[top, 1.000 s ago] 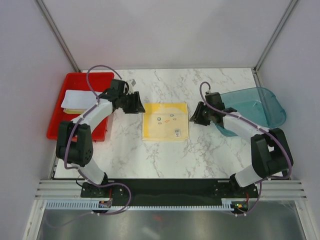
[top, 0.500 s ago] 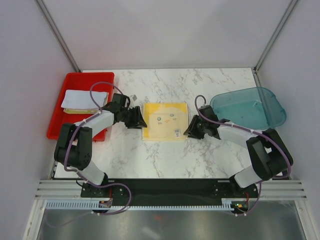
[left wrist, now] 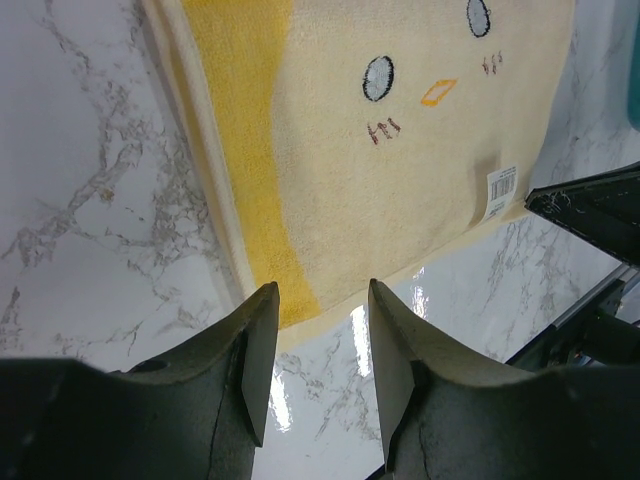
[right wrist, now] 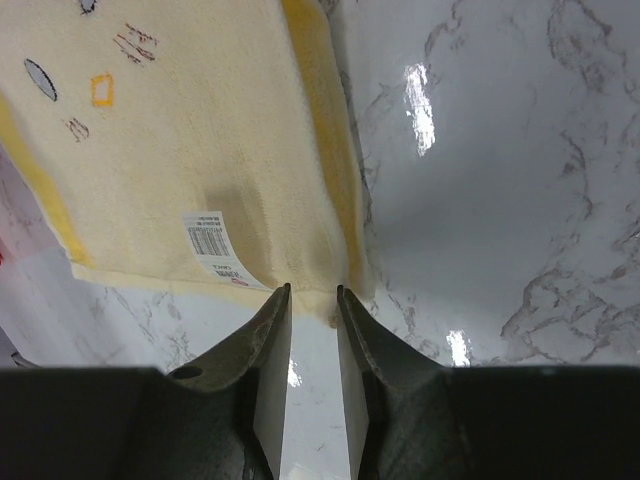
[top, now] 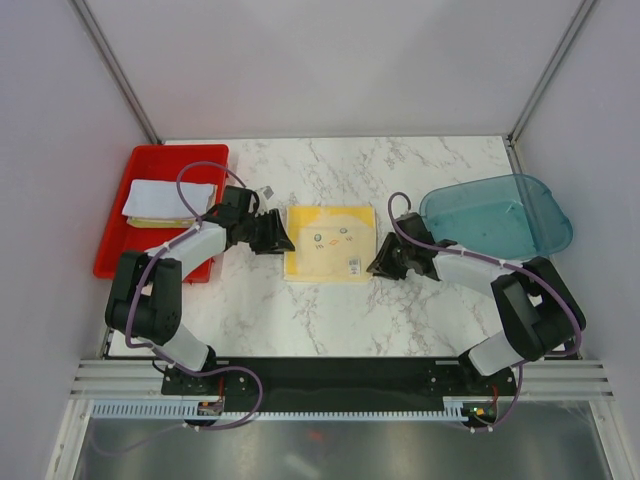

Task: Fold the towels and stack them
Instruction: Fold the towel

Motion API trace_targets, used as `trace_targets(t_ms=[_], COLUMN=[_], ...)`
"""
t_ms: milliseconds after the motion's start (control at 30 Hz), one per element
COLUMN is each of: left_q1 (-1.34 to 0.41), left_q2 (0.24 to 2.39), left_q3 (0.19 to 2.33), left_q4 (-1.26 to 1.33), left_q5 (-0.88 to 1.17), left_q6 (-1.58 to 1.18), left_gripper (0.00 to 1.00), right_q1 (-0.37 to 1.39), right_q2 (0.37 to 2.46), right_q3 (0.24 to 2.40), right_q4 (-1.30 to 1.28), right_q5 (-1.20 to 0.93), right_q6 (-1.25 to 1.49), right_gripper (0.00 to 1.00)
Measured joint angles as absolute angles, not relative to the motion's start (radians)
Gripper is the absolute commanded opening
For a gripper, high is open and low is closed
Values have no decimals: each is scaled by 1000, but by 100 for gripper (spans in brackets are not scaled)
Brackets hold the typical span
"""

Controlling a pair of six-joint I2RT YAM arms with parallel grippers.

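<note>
One yellow towel (top: 330, 243) with a chick face and a barcode label lies flat in the middle of the table. My left gripper (top: 285, 243) is low at its near left corner. Its jaws stand open, with the towel's (left wrist: 400, 150) cream edge just beyond the left gripper (left wrist: 322, 300) tips. At the near right corner is my right gripper (top: 375, 268). In the right wrist view the right gripper (right wrist: 313, 295) has a narrow gap, and the towel's (right wrist: 200, 150) corner edge reaches just between the tips. More folded towels (top: 165, 198), white over yellow, rest in the tray.
A red tray (top: 115, 250) sits at the left edge of the marble table. A translucent teal bin (top: 500, 215) stands at the right, behind my right arm. Grey walls close in the back and sides.
Both grippers came toward the near edge, down to the towel's near corners; the right one swung in from beside the bin. The right jaws have narrowed; the left have too.
</note>
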State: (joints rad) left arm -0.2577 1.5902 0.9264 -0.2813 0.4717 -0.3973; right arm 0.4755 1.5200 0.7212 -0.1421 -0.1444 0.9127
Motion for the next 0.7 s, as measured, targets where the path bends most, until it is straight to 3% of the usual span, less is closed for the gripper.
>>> trace_targets(t_ms=[700], left_q1=[-260], left_q2=[1615], left_q3=[978], left_q4=[-283], left_q5=[455], left_q6=[-404], left_gripper=[48], right_q1=[489], right_q2=[1516], right_q3=[722], right_q4=[-204], right_q5=[-101], right_q6=[912], right_gripper=[37])
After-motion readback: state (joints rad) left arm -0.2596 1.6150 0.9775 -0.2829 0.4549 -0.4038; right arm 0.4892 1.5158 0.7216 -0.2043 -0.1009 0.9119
